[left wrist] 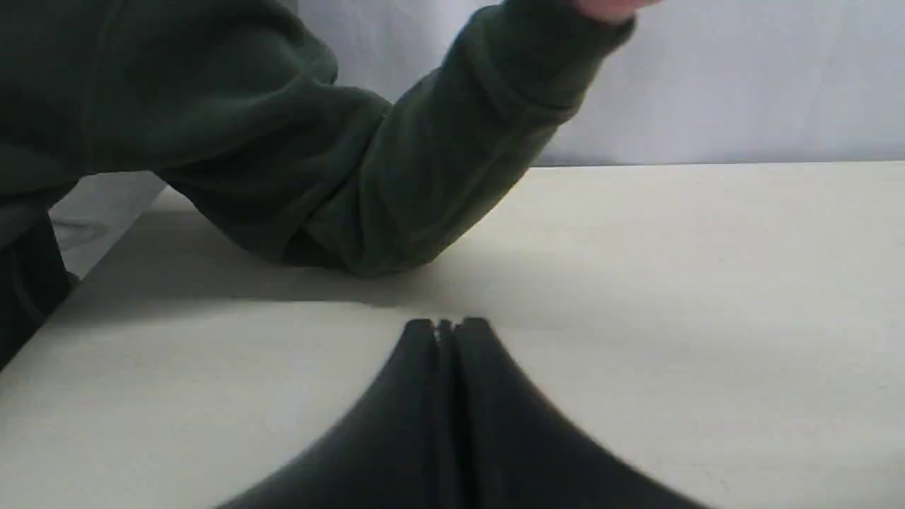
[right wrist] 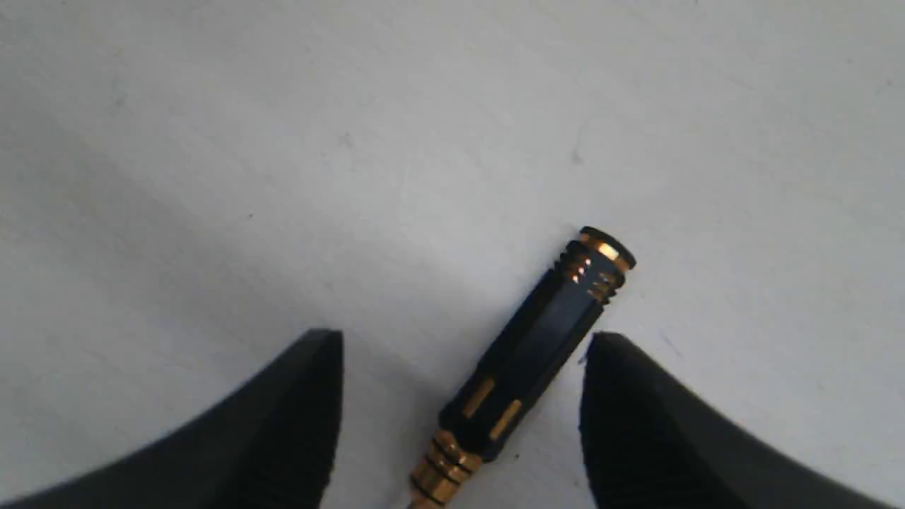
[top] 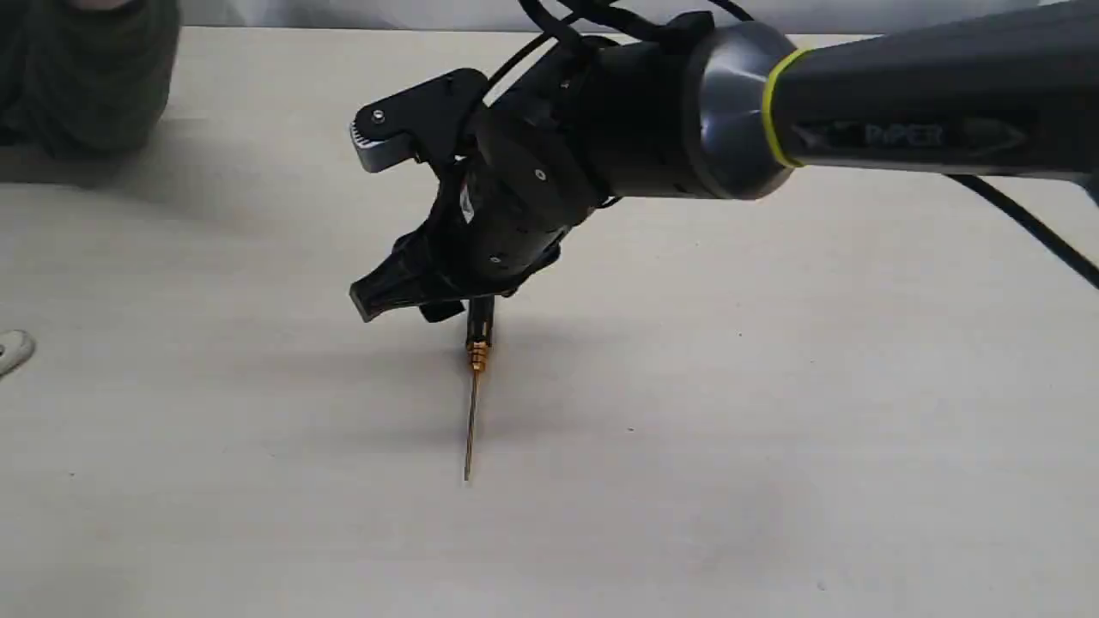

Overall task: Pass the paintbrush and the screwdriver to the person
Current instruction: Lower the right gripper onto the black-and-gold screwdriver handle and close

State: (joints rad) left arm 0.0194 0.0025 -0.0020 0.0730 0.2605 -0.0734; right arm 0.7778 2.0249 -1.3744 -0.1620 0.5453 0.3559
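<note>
The screwdriver (top: 477,354) lies on the table, its thin shaft pointing toward the near edge. Its black handle (right wrist: 537,346) with gold bands sits between the fingers of my right gripper (right wrist: 463,346), which is open and is still above it. In the exterior view the right gripper (top: 421,309) covers the handle's end. My left gripper (left wrist: 445,325) is shut with nothing in it, well above the table. The person's dark green sleeve (left wrist: 353,162) rests on the table beyond it, also seen as the sleeve (top: 86,77) at far left. The paintbrush cannot be made out.
The pale table (top: 773,429) spreads around the screwdriver. A small pale object with a hole (top: 13,350) pokes in at the left edge; I cannot tell what it is. The right arm (top: 859,112) spans the upper right, with a cable trailing behind it.
</note>
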